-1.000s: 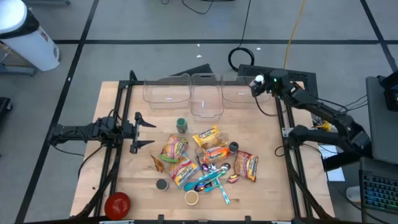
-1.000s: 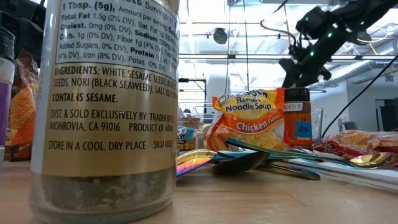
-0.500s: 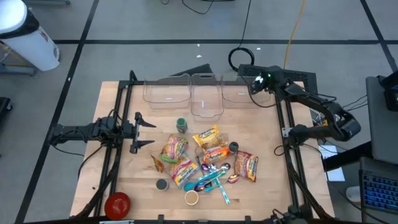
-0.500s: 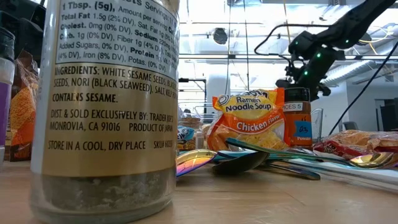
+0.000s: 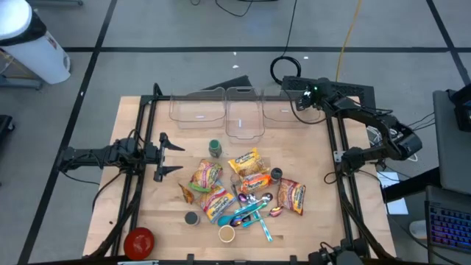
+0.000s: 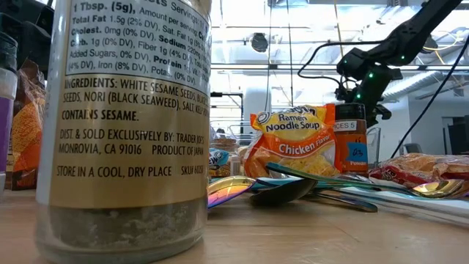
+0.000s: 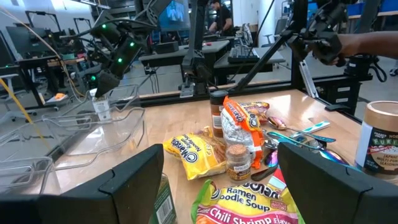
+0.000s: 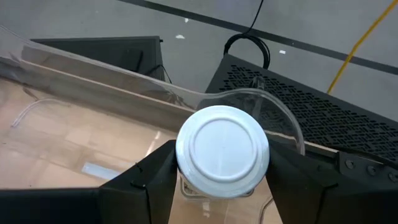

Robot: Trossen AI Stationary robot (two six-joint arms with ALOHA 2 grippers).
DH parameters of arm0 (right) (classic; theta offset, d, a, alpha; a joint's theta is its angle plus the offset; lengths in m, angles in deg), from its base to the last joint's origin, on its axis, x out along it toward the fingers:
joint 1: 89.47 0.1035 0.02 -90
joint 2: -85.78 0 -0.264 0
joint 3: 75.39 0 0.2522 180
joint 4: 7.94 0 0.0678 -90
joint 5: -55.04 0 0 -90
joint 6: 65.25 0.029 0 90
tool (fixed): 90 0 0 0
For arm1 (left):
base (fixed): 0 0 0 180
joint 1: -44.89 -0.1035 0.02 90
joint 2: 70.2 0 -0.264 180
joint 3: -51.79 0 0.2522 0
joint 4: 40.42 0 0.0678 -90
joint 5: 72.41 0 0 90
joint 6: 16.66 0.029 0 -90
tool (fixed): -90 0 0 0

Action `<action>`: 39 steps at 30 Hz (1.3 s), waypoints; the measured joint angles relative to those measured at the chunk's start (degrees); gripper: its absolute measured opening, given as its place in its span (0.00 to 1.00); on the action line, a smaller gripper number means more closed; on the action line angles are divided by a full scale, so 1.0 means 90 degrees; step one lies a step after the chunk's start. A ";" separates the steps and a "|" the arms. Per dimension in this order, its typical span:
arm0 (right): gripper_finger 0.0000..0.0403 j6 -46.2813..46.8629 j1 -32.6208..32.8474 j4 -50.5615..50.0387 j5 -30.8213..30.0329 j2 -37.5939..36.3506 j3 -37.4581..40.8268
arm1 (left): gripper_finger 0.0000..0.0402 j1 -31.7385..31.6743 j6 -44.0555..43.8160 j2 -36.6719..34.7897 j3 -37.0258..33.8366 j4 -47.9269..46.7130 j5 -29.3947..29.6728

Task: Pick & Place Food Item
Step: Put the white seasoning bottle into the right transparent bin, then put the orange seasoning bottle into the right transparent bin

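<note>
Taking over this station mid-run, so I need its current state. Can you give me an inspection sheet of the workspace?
Surface: wooden table, bare toward its right edge.
Job's things: white-capped jar held over the right clear bin; middle clear bin and left clear bin look empty.
Clutter: ramen packets, spoons, spice jars, red bowl.
Grippers: right gripper shut on the jar; left gripper open, at the table's left.
Cables: black coil, yellow cable on the floor.
Surroundings: laptop at right.

centre: food pile (image 5: 243, 193) blocks | left side: left arm, red bowl
</note>
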 joint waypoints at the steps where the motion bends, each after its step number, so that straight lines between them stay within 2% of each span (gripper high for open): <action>1: 0.50 -0.0001 0.0000 0.0012 0.0003 -0.0001 0.0002 | 0.81 -0.0002 0.0000 0.0001 0.0000 0.0000 0.0000; 11: 0.68 0.0028 0.0005 0.0092 0.0016 -0.0006 0.0010 | 0.81 -0.0002 0.0000 -0.0001 0.0000 0.0000 0.0002; 16: 0.73 -0.0002 0.0010 0.0064 0.0069 -0.0317 0.0012 | 0.81 -0.0001 0.0000 0.0001 0.0000 0.0001 0.0002; 19: 0.74 0.0045 0.0012 0.0052 0.0464 -0.0712 0.0013 | 0.81 0.0000 0.0000 0.0001 0.0000 0.0000 0.0002; 25: 0.73 0.0963 0.0284 0.0050 0.2053 -0.1646 0.0015 | 0.81 -0.0002 0.0000 0.0001 0.0000 0.0000 0.0002; 30: 0.72 0.1374 0.0972 0.0096 0.3176 -0.2230 0.0015 | 0.81 -0.0001 0.0000 0.0001 0.0000 0.0001 0.0002; 35: 0.72 0.1630 0.2214 0.0306 0.3551 -0.2499 0.0137 | 0.81 -0.0002 0.0000 0.0001 0.0000 0.0000 0.0002; 39: 0.72 0.1671 0.3579 0.1190 0.3527 -0.2618 0.0636 | 0.81 0.0000 0.0000 0.0001 0.0000 0.0000 0.0002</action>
